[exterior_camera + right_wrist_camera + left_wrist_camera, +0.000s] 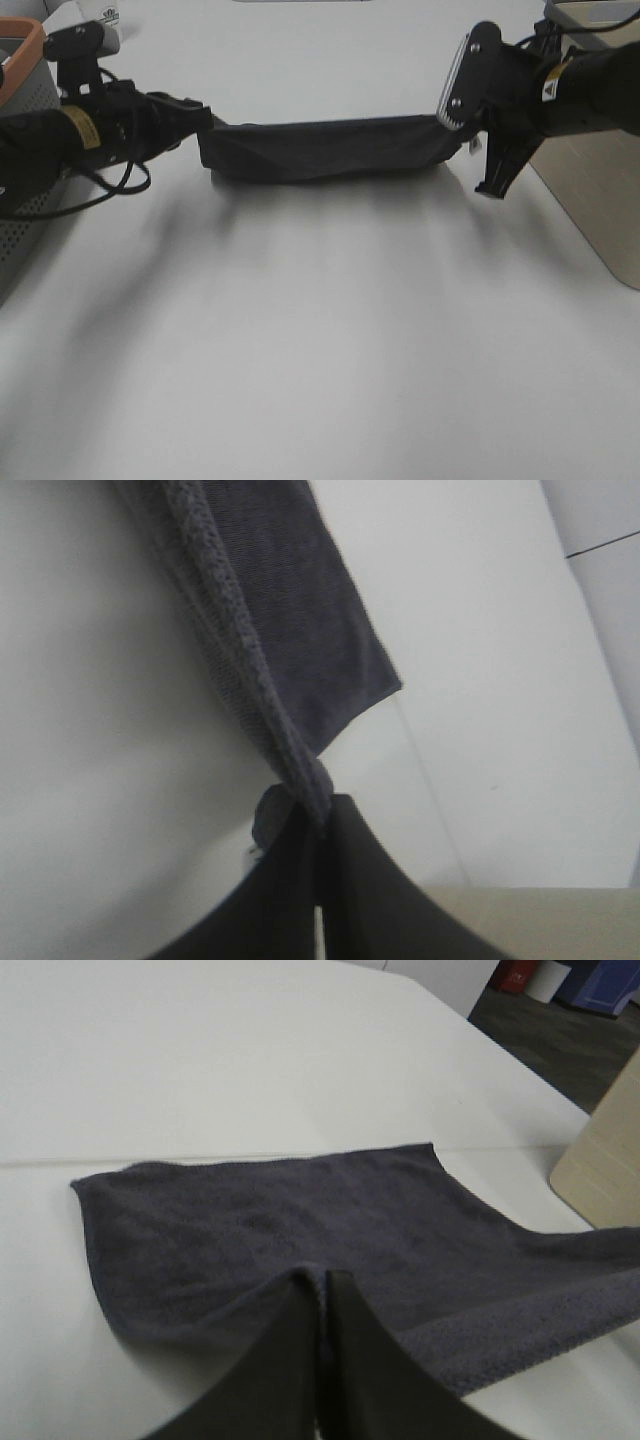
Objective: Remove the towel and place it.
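Towel point(320, 150) stretches taut between the two grippers over the white desk point(320, 350). The left gripper point(205, 122) is clenched on one end and the right gripper point(458, 132) on the opposite end.

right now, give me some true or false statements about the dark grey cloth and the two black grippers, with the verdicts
1. The dark charcoal-grey microfibre towel is gripped at both ends. True.
2. The left gripper stands open beside the towel. False: it is shut on the towel's edge.
3. The right gripper pinches a corner of the towel. True.
4. The towel is bunched into a ball on the white table. False: it is stretched out long between the two grippers.
5. A beige panel shows on the right-arm side. True.
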Motion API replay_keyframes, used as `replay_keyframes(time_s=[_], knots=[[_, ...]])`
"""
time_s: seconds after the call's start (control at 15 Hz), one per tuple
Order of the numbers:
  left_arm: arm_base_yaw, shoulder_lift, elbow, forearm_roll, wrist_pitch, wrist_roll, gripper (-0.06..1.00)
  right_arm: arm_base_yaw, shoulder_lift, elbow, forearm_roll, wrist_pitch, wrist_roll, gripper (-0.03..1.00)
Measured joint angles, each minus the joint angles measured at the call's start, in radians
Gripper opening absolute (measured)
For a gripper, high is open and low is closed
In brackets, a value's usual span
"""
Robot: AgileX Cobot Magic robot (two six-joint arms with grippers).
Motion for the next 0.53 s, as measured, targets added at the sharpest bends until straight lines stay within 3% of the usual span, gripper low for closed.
replay_keyframes(time_s=[0.33,0.53], knots=[[-0.001,-0.084,0.282,-0.026,-0.073,0.033,0.00,0.104,-0.028,0.215,0.001,-0.013,0.011,0.02],[-0.003,-0.087,0.378,-0.003,-0.085,0.032,0.00,0.113,-0.028,0.306,0.001,-0.016,0.016,0.02]])
